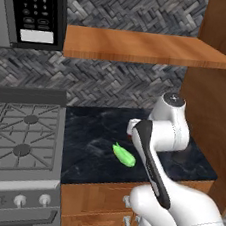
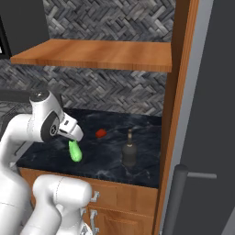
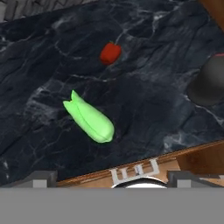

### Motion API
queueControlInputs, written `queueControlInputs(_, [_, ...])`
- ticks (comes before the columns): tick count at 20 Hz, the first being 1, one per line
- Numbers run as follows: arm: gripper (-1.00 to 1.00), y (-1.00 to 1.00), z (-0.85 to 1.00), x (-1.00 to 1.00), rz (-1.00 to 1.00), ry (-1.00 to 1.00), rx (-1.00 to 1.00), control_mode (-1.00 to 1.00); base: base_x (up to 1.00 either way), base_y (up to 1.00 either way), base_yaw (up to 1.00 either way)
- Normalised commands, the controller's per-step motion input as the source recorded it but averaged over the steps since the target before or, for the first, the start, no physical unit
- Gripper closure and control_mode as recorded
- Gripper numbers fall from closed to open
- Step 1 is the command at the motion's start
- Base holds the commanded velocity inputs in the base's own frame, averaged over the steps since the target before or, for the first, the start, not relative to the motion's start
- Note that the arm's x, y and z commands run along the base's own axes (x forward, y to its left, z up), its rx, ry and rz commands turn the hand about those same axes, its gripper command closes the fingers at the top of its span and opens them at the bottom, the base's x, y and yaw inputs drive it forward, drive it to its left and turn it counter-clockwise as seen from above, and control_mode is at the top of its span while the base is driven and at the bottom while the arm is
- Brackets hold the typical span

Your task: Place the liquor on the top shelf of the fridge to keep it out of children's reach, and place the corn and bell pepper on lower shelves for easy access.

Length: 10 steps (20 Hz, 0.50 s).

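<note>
Three items on the counter [image 3: 39,52]: corn [image 3: 89,119]; bell pepper [image 3: 110,53]; liquor [image 2: 129,153] whole from right base; jaws' state unclear.

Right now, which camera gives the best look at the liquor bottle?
The right base view: the liquor stands whole on the dark counter, neck and round body clear. The hand view catches just part of its dark body at the right edge. In the left base view the arm covers it.
</note>
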Motion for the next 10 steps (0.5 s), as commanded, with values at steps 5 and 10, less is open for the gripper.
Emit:
queueControlInputs(5, [-1.0, 0.12, -0.55, 0.0, 0.05, 0.09, 0.08, -1.0, 0.0, 0.0, 0.0])
queueControlInputs(10, [-1.0, 0.07, -0.31, 0.17, 0.12, 0.05, 0.01, -1.0, 0.0, 0.0, 0.0])
